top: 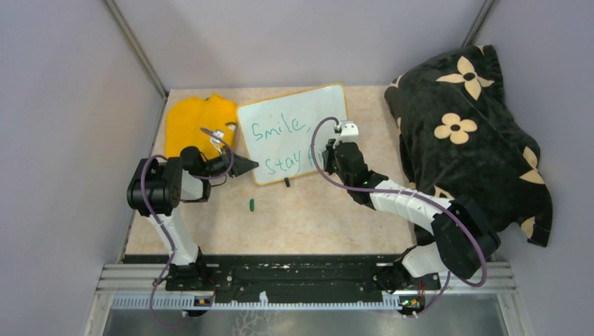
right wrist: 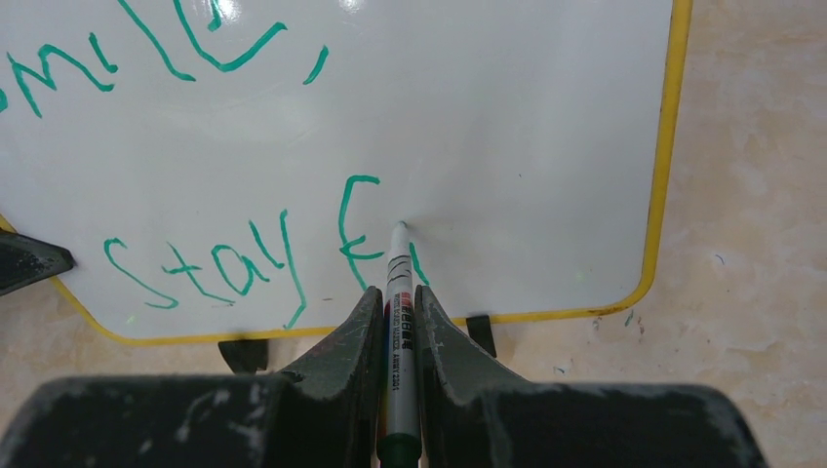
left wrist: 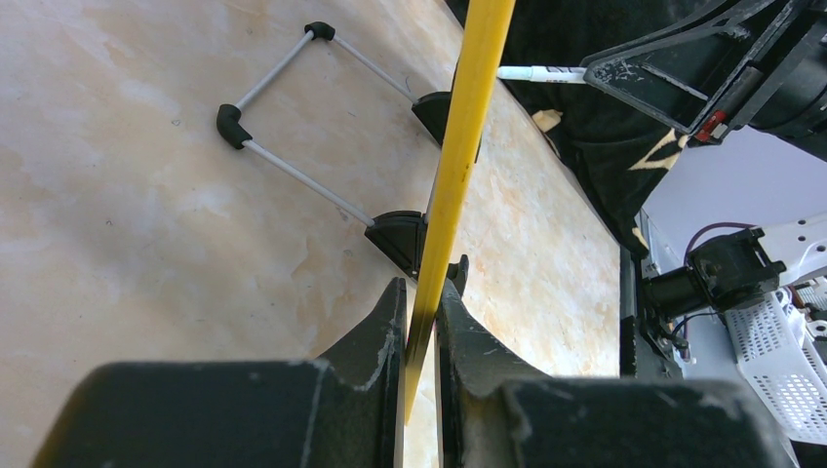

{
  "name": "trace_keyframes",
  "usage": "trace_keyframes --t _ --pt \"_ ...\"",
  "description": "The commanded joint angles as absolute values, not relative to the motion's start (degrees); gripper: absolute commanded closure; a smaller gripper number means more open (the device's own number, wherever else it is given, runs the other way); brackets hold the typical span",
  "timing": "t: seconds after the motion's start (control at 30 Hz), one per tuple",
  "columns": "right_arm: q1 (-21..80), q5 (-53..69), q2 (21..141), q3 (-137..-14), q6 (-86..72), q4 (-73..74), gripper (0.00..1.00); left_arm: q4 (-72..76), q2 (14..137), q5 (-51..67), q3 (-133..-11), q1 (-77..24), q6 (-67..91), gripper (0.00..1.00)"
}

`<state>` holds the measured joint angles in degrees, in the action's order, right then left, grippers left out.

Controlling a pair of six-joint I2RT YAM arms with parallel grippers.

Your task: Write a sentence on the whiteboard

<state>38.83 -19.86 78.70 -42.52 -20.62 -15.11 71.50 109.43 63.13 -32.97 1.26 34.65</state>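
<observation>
Top external: my right tool [top: 341, 149] hides the end of the sentence [top: 279, 130], two green lines on the one whiteboard [top: 298, 112] on the counter [top: 315, 210]. Right wrist reads "Stay F", with the first line cut off. That tool pinches one marker [right wrist: 400, 312], tip on the board. My left tool [left wrist: 421, 288] pinches the board's frame.
</observation>
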Motion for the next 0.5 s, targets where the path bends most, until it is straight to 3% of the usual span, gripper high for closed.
trace_keyframes --t 0.0,0.47 --pt "37.79 -20.74 74.64 -43.21 -20.70 -17.32 1.00 68.19 110.96 61.41 -33.46 1.07 33.84 1.00" --pt "37.75 -21.97 74.01 -41.99 -20.81 -16.44 1.00 68.03 111.01 61.39 -33.44 1.11 33.83 1.00"
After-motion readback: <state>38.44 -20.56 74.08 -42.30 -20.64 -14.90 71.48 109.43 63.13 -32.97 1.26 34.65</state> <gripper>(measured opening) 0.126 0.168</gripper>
